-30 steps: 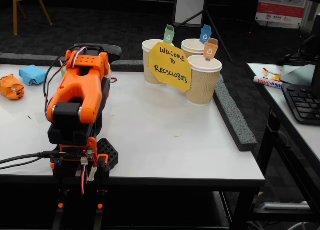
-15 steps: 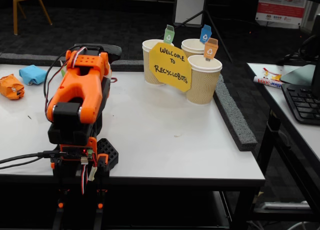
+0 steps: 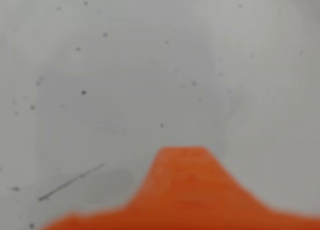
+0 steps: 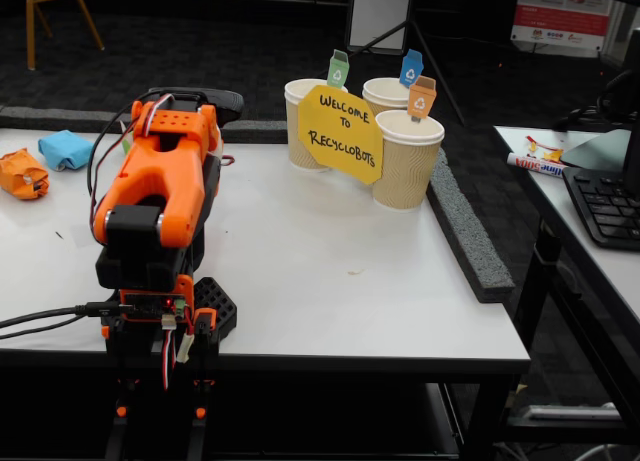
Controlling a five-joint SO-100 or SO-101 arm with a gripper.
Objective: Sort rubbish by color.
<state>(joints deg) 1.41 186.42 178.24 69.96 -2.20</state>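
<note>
An orange paper wad [image 4: 22, 174] and a light blue wad [image 4: 65, 149] lie at the table's far left in the fixed view. A pale green patch [image 4: 126, 136] peeks out behind the arm's cables, mostly hidden. The orange arm [image 4: 160, 181] sits folded over its base, left of centre, and hides its own gripper there. In the wrist view only a blurred orange part of the gripper [image 3: 182, 157] rises from the bottom edge, close above bare white table. Nothing is seen in it, and its state does not show.
Three paper cups stand at the back right, with a green tag [image 4: 338, 69], a blue tag [image 4: 411, 68] and an orange tag [image 4: 421, 98], behind a yellow sign [image 4: 341, 134]. A grey foam strip [image 4: 465, 231] lines the right edge. A keyboard [image 4: 605, 206] lies on the neighbouring table.
</note>
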